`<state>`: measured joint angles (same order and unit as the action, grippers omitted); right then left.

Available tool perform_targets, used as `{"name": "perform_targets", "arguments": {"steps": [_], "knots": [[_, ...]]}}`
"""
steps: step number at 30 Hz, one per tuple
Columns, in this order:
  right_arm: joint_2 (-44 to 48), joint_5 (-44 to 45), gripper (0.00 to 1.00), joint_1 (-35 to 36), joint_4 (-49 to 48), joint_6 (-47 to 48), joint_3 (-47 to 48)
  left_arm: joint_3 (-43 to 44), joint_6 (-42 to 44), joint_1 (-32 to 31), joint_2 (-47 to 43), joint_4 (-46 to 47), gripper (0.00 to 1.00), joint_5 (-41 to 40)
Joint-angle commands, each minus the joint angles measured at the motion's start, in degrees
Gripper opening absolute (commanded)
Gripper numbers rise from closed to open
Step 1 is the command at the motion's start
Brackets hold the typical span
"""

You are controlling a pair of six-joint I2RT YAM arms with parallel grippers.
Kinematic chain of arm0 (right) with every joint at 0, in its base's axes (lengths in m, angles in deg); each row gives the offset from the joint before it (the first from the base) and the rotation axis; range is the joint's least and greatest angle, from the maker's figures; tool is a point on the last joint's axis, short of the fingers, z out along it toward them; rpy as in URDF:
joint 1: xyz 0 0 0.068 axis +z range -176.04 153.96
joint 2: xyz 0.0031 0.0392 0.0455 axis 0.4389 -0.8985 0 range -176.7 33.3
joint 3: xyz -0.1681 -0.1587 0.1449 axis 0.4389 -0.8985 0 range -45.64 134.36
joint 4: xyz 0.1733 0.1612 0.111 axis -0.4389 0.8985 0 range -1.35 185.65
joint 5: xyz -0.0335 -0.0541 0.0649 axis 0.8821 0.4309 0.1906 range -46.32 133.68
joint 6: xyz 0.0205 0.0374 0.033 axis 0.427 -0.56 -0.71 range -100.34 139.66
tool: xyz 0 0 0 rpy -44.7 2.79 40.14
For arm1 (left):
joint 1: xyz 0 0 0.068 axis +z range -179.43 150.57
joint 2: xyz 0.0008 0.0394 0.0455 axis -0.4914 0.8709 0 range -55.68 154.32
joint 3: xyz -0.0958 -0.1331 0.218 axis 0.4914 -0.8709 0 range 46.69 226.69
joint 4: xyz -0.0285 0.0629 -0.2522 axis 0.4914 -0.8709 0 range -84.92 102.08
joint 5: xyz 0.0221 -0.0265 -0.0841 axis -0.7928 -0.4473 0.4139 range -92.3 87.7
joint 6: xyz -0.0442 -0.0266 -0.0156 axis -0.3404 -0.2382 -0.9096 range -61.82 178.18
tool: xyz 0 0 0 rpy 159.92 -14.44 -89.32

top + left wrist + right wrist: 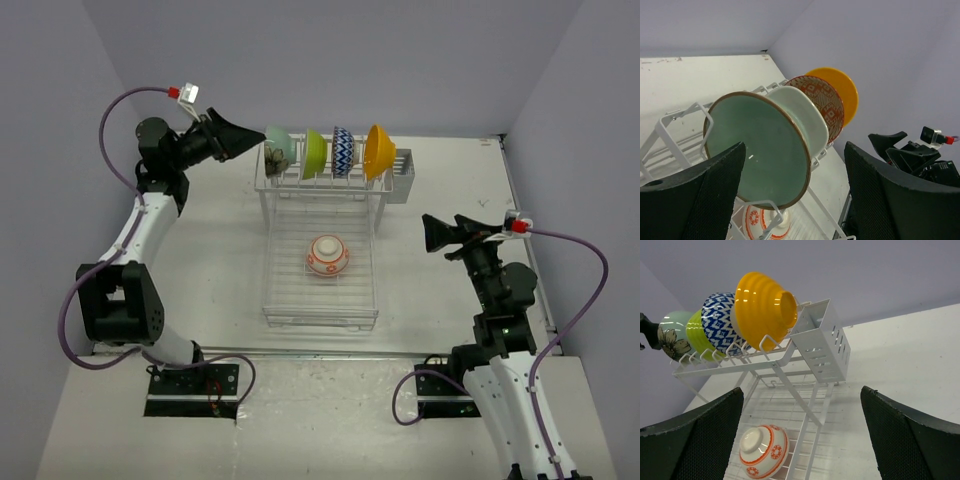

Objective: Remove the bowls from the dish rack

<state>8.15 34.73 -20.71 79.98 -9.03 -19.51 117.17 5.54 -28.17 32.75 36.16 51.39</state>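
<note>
Left claw [258,138] is at the left end of the dish rack's [320,312] upper tier, its jaws spread wide and closed on nothing. In the left wrist view the mint green bowl [757,150] fills the gap between the two fingers [695,200]. Whether either finger touches its rim cannot be told.

Four bowls stand on edge in a row between the upper prongs of the rack. From the rack's left end they are the mint green bowl [280,148], the lime green bowl [315,152], the blue-and-white zigzag bowl [343,151] and the orange-yellow bowl [379,150]. The small cutlery holder [402,176] hangs on the rack's right end, just beside the orange-yellow bowl.

A white bowl with orange-red pattern [327,256] lies upside down on the rack's flat lower tray.

Right claw [432,235] hangs over the bench [200,260], well apart from the rack's right side and pointed towards it, jaws wide and empty.
</note>
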Motion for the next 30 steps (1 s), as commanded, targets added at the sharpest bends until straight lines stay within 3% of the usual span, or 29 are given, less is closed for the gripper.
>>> {"name": "perform_targets", "arguments": {"steps": [1,6,12,30], "knots": [[-0.6,0.25,0.99,0.13,-2.23,1.0,0.68,5.01,3.94,-3.0,1.22,-5.87,0.8,0.98],[-0.17,0.77,0.99,0.21,-1.79,1.35,0.59,7.57,5.8,-5.38,4.04,-9.13,0.79,-0.95],[0.89,1.39,0.99,0.21,-1.44,1.53,0.33,8.53,6.24,-6.97,6.5,-10.63,0.69,-2.54],[0.54,0.78,0.99,0.21,-1.88,1.35,0.15,12.22,10.28,-6.88,6.32,-18.71,0.1,-5.79]]}}
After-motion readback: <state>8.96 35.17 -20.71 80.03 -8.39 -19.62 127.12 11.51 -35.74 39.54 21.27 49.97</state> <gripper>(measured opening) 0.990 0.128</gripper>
